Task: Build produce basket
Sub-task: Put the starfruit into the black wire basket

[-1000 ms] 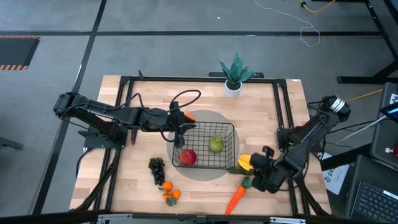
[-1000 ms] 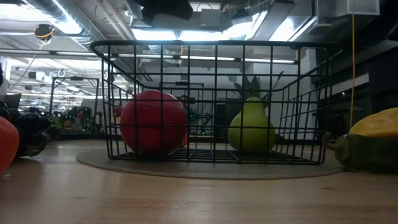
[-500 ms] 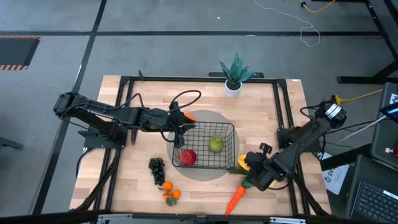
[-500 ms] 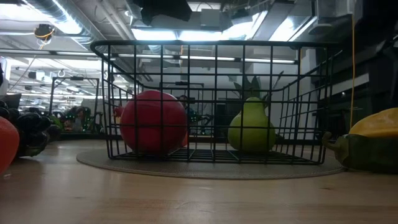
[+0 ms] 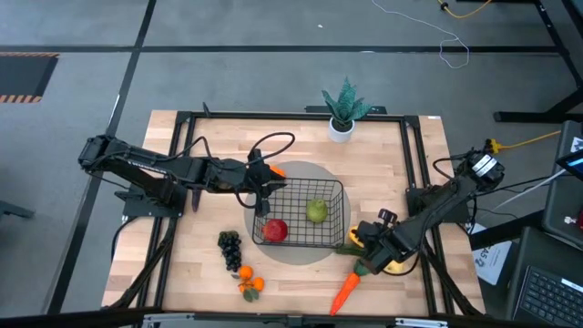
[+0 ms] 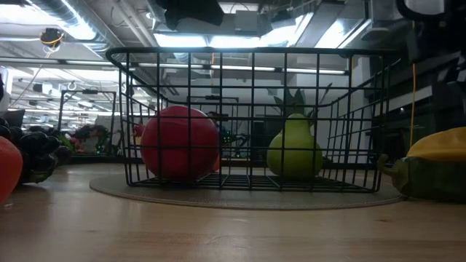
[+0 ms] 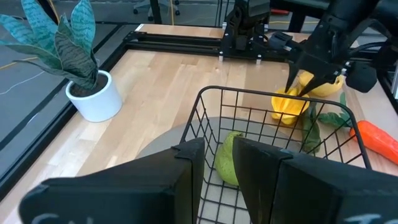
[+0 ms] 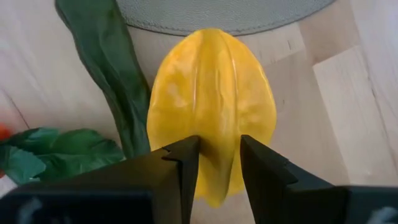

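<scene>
The black wire basket (image 5: 305,214) stands on a grey round mat (image 5: 301,173) and holds a red apple (image 5: 275,230) and a green pear (image 5: 316,210). My left gripper (image 5: 261,193) is partly open, high above the basket's left side near its far corner. My right gripper (image 5: 369,248) points down just above the yellow squash (image 8: 211,106), which lies on the table by the basket's right near corner. Its fingers are open by a narrow gap over the squash's ridge, and I see no touch. Black grapes (image 5: 230,248), oranges (image 5: 249,281) and a carrot (image 5: 344,292) lie near the front edge. My left gripper is held still well above the basket's rim, near the far left corner. Both fingers are above the basket. The fingers come slanting down from the table's left. The basket stands flat on the mat.
A green potted plant (image 5: 343,109) in a white pot stands at the table's far edge. A yellow pear (image 5: 397,266) lies under my right arm, near the carrot's green leaves (image 8: 99,93). A black frame runs around the table.
My right gripper has gone down and a little toward the table's far edge, to just above the yellow squash. The basket and the fruit have stayed in place.
</scene>
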### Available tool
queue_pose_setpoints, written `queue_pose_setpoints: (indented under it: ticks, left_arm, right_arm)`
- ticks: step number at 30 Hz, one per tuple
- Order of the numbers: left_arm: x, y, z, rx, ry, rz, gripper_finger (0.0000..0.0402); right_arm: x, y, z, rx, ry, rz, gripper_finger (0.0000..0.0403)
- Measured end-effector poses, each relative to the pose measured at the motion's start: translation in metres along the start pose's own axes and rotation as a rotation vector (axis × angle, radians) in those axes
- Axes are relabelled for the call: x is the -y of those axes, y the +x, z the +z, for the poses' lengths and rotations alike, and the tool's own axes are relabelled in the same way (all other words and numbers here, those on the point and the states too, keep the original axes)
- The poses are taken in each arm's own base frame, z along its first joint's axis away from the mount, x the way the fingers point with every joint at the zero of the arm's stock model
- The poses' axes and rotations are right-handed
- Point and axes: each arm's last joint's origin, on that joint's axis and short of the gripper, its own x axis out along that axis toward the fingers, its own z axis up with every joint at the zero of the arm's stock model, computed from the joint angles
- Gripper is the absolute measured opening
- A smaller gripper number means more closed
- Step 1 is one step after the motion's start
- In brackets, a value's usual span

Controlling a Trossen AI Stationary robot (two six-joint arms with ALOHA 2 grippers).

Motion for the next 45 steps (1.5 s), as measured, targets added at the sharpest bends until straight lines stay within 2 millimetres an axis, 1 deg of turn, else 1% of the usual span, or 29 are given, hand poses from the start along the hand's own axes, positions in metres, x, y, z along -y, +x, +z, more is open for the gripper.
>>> queue_pose_setpoints:
  ticks: [3,5,7,11,12,16,18,20,24,27,29,32,37,45]
  left_arm:
    - [0.0,0.0,0.0,-0.002,0.001,0.0,0.0073]
    - [0.0,0.0,0.0,-0.002,0.001,0.0,0.0073]
    - [0.0,0.0,0.0,-0.002,0.001,0.0,0.0073]
    - [0.0,0.0,0.0,-0.003,0.001,0.0,0.0073]
    - [0.0,0.0,0.0,-0.003,0.001,0.0,0.0073]
    - [0.0,0.0,0.0,-0.003,0.001,0.0,0.0073]
    - [0.0,0.0,0.0,-0.002,0.001,0.0,0.0073]
    - [0.0,0.0,0.0,-0.003,0.001,0.0,0.0073]
    - [0.0,0.0,0.0,-0.003,0.001,0.0,0.0073]
    - [0.0,0.0,0.0,-0.003,0.001,0.0,0.0073]
    - [0.0,0.0,-0.001,-0.008,0.003,0.001,0.0073]
    - [0.0,0.0,-0.001,-0.012,0.005,0.001,0.0073]
    - [-0.001,0.0,-0.004,-0.046,0.018,0.005,0.0073]
    - [-0.001,-0.001,-0.01,-0.106,0.041,0.013,0.0073]
  right_arm:
    - [0.0,0.001,0.0,0.001,-0.008,0.005,0.0108]
    - [-0.001,0.001,0.0,0.002,-0.01,0.012,0.0099]
    - [-0.001,0.001,0.0,-0.002,-0.01,0.015,0.0079]
    - [-0.001,0.001,0.0,-0.002,-0.012,0.014,0.002]
    - [-0.001,0.001,0.0,0.0,-0.01,0.011,0.0013]
    - [0.003,-0.002,0.0,-0.018,0.047,-0.046,0.0011]
    - [0.007,-0.008,0.0,-0.036,0.062,-0.108,0.0006]
    - [0.01,-0.019,0.002,-0.034,0.08,-0.168,0.0005]
    - [0.019,-0.046,0.007,-0.036,0.088,-0.305,0.0003]
    - [0.026,-0.069,0.013,0.025,0.105,-0.401,0.0002]
    - [0.024,-0.078,0.019,0.14,0.113,-0.363,0.0002]
    - [0.027,-0.09,0.027,0.303,0.097,-0.377,0.0002]
    - [0.032,-0.099,0.037,0.463,0.083,-0.408,0.0001]
    - [0.039,-0.101,0.05,0.583,0.053,-0.483,0.0002]
